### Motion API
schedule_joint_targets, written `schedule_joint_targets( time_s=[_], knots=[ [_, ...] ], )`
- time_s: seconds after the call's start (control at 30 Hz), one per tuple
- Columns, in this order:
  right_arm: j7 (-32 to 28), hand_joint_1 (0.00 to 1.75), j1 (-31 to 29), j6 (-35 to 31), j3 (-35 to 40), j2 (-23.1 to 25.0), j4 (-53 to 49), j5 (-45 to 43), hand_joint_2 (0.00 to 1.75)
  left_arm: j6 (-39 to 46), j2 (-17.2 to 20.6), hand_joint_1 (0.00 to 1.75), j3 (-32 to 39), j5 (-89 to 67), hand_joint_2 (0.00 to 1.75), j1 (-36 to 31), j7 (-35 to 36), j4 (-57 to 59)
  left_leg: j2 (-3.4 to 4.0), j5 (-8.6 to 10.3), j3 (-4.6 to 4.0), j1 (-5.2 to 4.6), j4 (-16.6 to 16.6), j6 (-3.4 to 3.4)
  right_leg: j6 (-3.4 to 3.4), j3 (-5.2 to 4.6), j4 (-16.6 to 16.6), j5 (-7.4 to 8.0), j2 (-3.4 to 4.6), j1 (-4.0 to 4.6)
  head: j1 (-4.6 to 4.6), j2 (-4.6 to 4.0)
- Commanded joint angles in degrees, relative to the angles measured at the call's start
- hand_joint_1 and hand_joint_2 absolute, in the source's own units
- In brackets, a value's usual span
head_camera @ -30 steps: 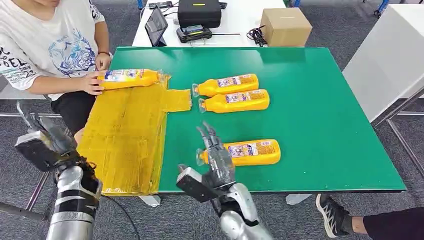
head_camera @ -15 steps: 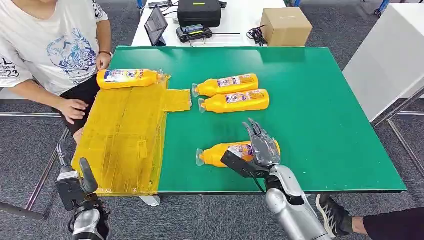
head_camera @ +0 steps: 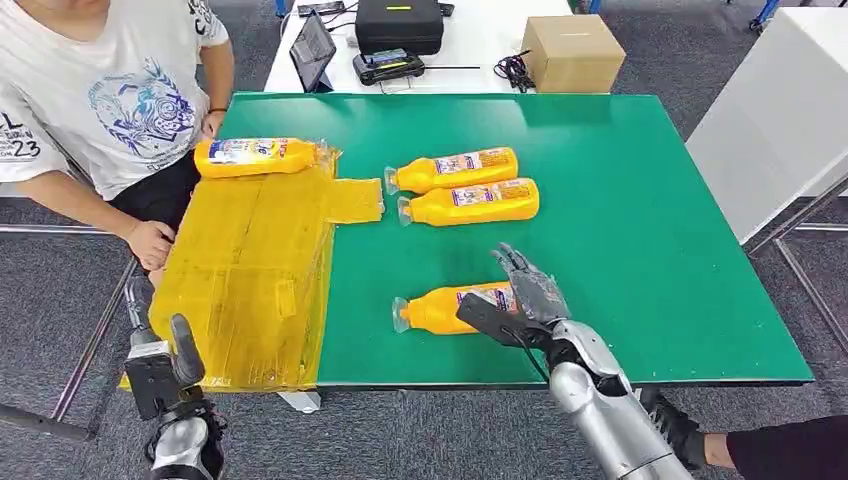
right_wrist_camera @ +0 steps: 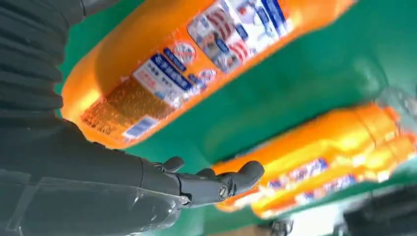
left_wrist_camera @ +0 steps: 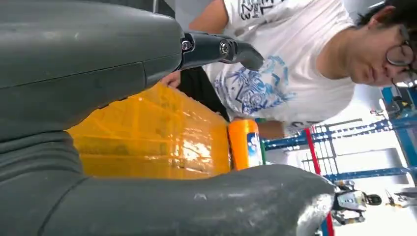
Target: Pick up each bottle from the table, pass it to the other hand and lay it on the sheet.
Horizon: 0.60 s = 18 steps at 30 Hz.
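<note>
**Right hand spread over the nearest bottle, grasp not yet made**

Right hand (head_camera: pixel 520 300) hovers over the base end of the nearest orange bottle (head_camera: pixel 455 308), fingers apart and nothing held; in the right wrist view the bottle's body lies just beyond the palm with the fingers (right_wrist_camera: pixel 231 183) extended past it. That bottle lies on its side near the front edge of the green tabletop (head_camera: pixel 650 230), cap pointing toward the yellow sheet (head_camera: pixel 250 270).

To do the pickup well, I would judge the hand should come down across the thick, labelled middle of the bottle instead of its rounded end, with thumb and fingers on opposite long sides, so the round body cannot roll off as they close. A hold toward one end would leave bare length for the other hand to take at the pass.

Left hand (head_camera: pixel 165 365) is held well above table height beside the sheet's front corner, fingers apart and empty.

Two more bottles (head_camera: pixel 460 185) lie side by side farther back, and a fourth bottle (head_camera: pixel 255 157) rests at the sheet's far edge, near a seated person (head_camera: pixel 110 100).

Each bottle carries a white, blue and red label; its print is too small and blurred to read. The person's shirt sleeve shows "23".
</note>
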Motion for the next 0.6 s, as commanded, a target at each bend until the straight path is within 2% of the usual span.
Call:
schedule_joint_targets(
  time_s=[0.03,0.23,0.43,0.47,0.6],
  knots=[
    [-0.6,0.00,-6.2,3.3,6.1,-4.2,9.6,-3.1,1.75,0.0,0.8,0.00,-3.3,0.6,0.00,-3.1,-1.1,6.7,0.05,-0.02,0.17,-0.01,-0.1,-0.04,-0.06,0.16,-0.1,-0.01,0.02,0.00,-0.02,0.00],
    [-0.6,0.00,-6.2,3.5,6.2,-4.1,9.7,-3.4,1.75,-0.1,0.8,0.00,-3.5,0.5,0.00,-3.2,-1.1,7.0,0.05,-0.04,0.15,0.02,0.0,-0.05,-0.06,0.13,0.0,-0.03,0.02,0.03,-0.02,0.00],
    [-1.5,0.00,-8.6,8.8,9.2,-6.2,13.8,-7.7,1.75,-0.4,0.9,0.00,-5.8,0.5,0.00,-5.4,-1.1,10.8,0.00,-0.02,0.14,0.00,0.0,-0.03,-0.04,0.13,0.0,-0.03,-0.03,0.01,-0.02,0.00],
    [-1.5,0.00,-8.7,8.8,9.4,-6.4,14.1,-7.7,1.75,-0.4,0.8,0.00,-5.9,0.5,1.75,-5.6,-1.1,11.0,-0.02,-0.05,0.28,0.02,-0.1,-0.05,-0.08,0.29,-0.1,-0.06,-0.06,0.04,0.00,0.00],
    [-1.9,0.00,-10.5,11.1,11.7,-7.0,17.6,-8.4,1.75,-0.8,0.7,0.00,-7.1,0.4,1.75,-6.9,-1.1,13.2,-0.01,-0.02,0.24,0.03,-0.1,-0.05,-0.07,0.27,-0.1,-0.02,-0.04,0.04,0.00,0.00]
  ],
)
